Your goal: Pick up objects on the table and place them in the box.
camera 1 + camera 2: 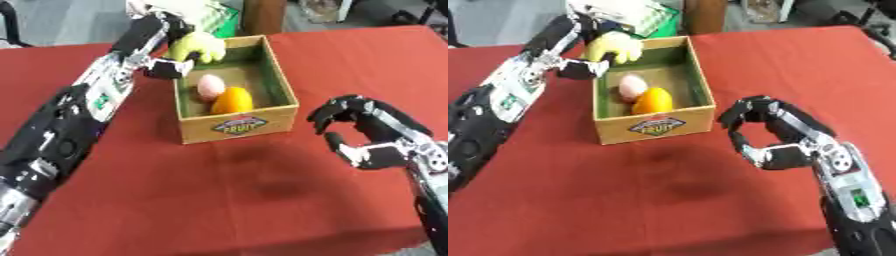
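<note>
box (pixel 237 124): on the table (pixel 219 200), toward its far side, left of centre
two round fruits (pixel 222 95): inside the box, touching, toward its near left part
left hand (pixel 171 67): at the box's far left corner, holding a fruit (pixel 198 46) over the rim
right hand (pixel 765 135): right of the box, apart from it

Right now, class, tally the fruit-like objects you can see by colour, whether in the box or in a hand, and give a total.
Yellow: 1, the yellow object held by the left hand at the box's far left corner.
Pink: 1, the pink object inside the box.
Orange: 1, the orange object beside it.
Total: 3
</note>
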Available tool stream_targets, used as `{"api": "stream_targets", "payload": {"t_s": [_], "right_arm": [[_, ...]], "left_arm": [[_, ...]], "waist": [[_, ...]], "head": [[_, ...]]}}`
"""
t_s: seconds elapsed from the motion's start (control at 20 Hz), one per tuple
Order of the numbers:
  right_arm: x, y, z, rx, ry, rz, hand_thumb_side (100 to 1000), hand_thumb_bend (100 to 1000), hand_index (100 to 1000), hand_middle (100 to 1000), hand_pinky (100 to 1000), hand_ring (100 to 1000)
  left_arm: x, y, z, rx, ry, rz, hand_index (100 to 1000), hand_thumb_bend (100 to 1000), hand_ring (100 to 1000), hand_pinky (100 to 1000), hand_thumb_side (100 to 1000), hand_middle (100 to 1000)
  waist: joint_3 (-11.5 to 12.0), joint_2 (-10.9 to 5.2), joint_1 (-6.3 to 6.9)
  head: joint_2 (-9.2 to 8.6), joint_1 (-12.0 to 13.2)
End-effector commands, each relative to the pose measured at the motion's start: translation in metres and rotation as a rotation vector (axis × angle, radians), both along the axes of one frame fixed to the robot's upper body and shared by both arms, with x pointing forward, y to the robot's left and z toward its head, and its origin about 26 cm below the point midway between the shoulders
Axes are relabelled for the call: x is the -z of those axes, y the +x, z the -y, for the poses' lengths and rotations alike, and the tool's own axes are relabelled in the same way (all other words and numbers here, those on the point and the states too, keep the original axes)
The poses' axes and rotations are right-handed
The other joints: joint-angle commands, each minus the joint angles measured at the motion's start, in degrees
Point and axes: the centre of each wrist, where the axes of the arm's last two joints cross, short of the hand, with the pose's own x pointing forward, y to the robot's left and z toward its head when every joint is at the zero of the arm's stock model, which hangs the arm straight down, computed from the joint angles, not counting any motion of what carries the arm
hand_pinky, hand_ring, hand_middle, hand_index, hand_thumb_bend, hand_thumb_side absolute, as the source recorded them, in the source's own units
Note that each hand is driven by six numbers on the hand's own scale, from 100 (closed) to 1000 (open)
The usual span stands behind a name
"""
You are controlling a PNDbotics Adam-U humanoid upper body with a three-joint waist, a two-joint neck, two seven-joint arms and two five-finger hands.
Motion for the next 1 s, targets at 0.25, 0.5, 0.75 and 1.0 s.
{"api": "stream_targets", "payload": {"t_s": [0.25, 0.5, 0.75, 1.0], "right_arm": [[-0.009, 0.002, -0.001, -0.02, -0.006, 0.032, 212, 100, 698, 576, 578, 747], [-0.009, 0.001, 0.002, -0.011, -0.008, 0.031, 212, 100, 698, 576, 578, 746], [-0.009, 0.001, 0.009, 0.012, -0.009, 0.031, 212, 100, 698, 576, 578, 746], [-0.01, 0.001, 0.016, 0.04, -0.008, 0.035, 211, 100, 699, 576, 578, 746]], "left_arm": [[0.01, 0.001, -0.003, 0.1, 0.091, -0.094, 893, 667, 818, 835, 320, 846], [-0.023, -0.004, -0.019, 0.087, 0.002, -0.071, 904, 655, 826, 848, 430, 859], [-0.049, -0.02, -0.049, 0.017, -0.178, 0.031, 770, 363, 647, 776, 215, 640], [-0.059, -0.063, -0.09, -0.058, -0.491, 0.088, 758, 259, 626, 770, 196, 618]], "waist": [[0.1, -0.88, 0.09], [1.0, -0.91, 0.15], [2.8, -0.96, 0.25], [4.5, -0.97, 0.47]], "head": [[0.13, -0.1], [0.09, -0.7], [0.1, -2.1], [-0.14, -3.1]]}}
